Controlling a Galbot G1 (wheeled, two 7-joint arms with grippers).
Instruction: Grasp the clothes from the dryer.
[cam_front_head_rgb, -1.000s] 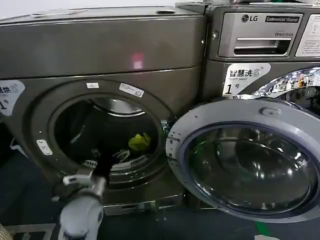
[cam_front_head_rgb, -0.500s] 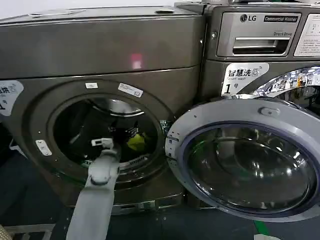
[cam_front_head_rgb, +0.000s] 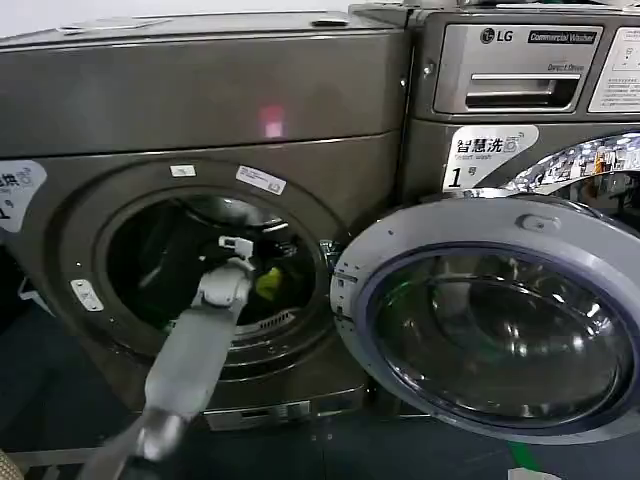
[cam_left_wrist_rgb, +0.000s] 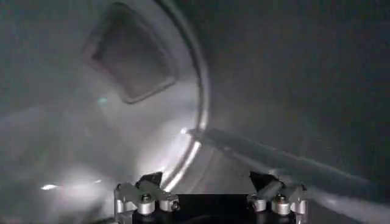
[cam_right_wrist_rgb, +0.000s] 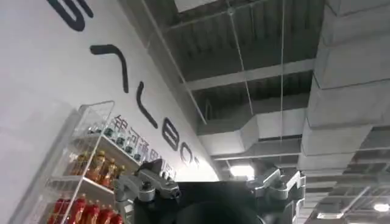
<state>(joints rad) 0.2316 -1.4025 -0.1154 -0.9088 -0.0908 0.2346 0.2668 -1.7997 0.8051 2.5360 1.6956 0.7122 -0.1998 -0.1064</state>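
The dryer is the dark bronze-grey machine on the left, with its round mouth uncovered. The clothes, a small yellow-green bundle, lie low on the right side of the drum. My left arm reaches through the mouth, and the left gripper is inside the drum, just above and left of the clothes. In the left wrist view the left gripper stands open with nothing between its jaws, facing the drum wall and a raised paddle. The right gripper is parked away from the dryer, pointing at a ceiling, open and holding nothing.
The dryer's round glass door hangs swung open to the right, in front of the LG machine. The grey rim of the mouth rings my left arm with ample room around it. Dark floor lies below the machines.
My left arm has risen from below the mouth and pushed deeper into the drum, ending up and to the right, close beside the clothes. The clothes have not moved.
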